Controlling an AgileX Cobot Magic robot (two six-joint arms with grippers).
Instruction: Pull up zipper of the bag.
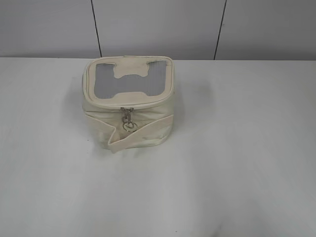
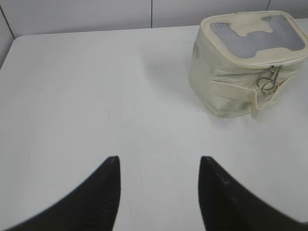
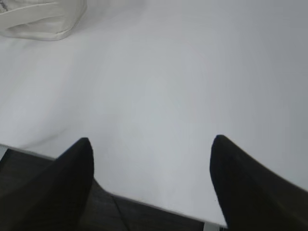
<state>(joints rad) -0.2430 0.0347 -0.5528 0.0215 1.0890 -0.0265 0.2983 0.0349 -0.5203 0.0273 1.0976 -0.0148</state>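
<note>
A cream bag (image 1: 128,101) with a clear grey top window stands on the white table, a little left of centre. Its metal zipper pull with a ring (image 1: 128,120) hangs on the front side below the lid seam. The bag also shows in the left wrist view (image 2: 240,86) at the upper right, with the ring (image 2: 268,85) on its right side. Only a corner of the bag (image 3: 41,19) shows in the right wrist view. My left gripper (image 2: 159,161) is open and empty, well short of the bag. My right gripper (image 3: 151,142) is open and empty above the table's front edge. Neither gripper shows in the exterior view.
The white table (image 1: 237,163) spreads around the bag. A grey panelled wall (image 1: 158,27) stands behind it. The table's front edge (image 3: 144,202) and dark floor below show in the right wrist view.
</note>
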